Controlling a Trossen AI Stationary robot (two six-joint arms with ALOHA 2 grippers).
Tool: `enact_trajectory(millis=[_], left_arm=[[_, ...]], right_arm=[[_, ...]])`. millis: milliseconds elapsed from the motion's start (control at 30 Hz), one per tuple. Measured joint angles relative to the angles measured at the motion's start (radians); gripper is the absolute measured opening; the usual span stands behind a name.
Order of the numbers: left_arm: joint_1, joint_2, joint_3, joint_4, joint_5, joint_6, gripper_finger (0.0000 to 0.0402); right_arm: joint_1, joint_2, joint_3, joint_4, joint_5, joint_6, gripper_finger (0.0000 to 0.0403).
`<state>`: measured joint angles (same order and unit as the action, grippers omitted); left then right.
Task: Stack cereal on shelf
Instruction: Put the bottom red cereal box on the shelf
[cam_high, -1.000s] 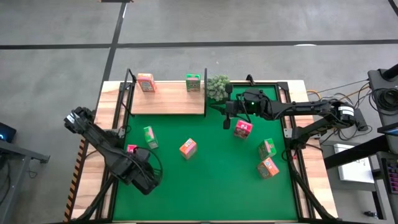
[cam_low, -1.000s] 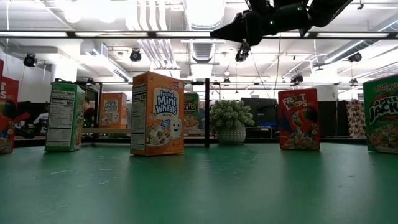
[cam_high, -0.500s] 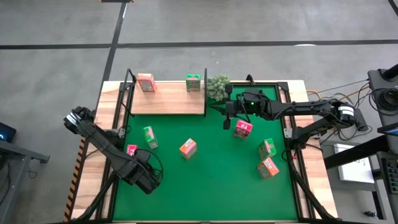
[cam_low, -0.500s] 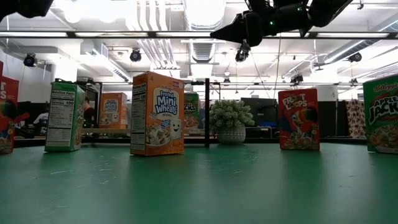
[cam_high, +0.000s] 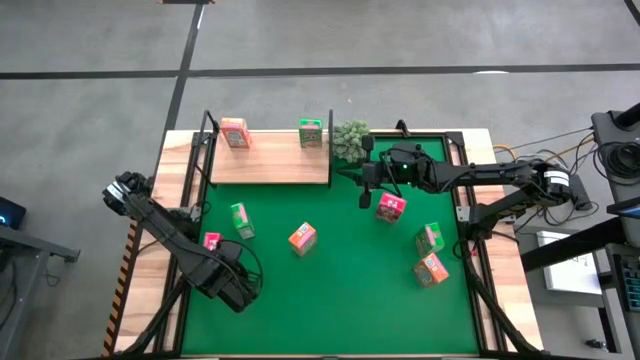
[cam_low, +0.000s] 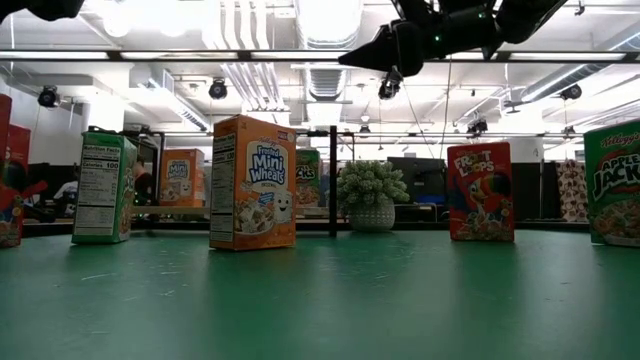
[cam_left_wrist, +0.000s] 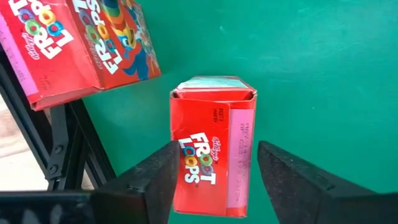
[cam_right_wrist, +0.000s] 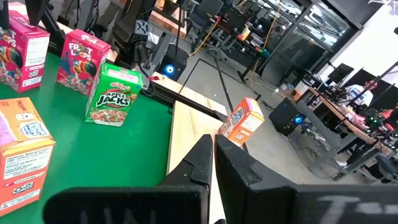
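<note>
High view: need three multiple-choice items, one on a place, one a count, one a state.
1. Where is the plant?
A. On the shelf
B. Just off the shelf's end, near the right arm
C. In the middle of the mat

2. How many boxes stand on the shelf?
A. None
B. Two
C. Five

3. How is the right end effector?
A. Shut, holding nothing
B. Open around a green box
C. Shut on an orange box

Answers:
1 B: the plant sits beside the end post of the shelf, not on the board.
2 B: the boxes on the board are a pink-orange one and a green one.
3 A: in its wrist view, the right end effector has its fingers pressed together with nothing between them.
</note>
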<state>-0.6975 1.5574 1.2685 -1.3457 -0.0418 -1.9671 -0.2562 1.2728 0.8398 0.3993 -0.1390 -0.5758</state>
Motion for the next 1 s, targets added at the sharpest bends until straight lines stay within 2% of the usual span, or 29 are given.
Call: enact_trajectory(millis=[300, 600, 1000], left_arm=[[0.0, 0.0, -0.004, -0.013, -0.002, 0.024, 0.0253], [0.002, -0.008, -0.006, -0.06, -0.002, 0.047, 0.0244], [0.002, -0.01, -0.007, -0.038, -0.002, -0.011, 0.0246]], right_arm=[[0.002, -0.006, -0.014, -0.025, -0.011, -0.046, 0.0009], [-0.022, -0.007, -0.026, 0.047, -0.148, -0.065, 0.0009], [-0.028, -0.007, -0.026, 0.048, -0.153, -0.061, 0.0009]])
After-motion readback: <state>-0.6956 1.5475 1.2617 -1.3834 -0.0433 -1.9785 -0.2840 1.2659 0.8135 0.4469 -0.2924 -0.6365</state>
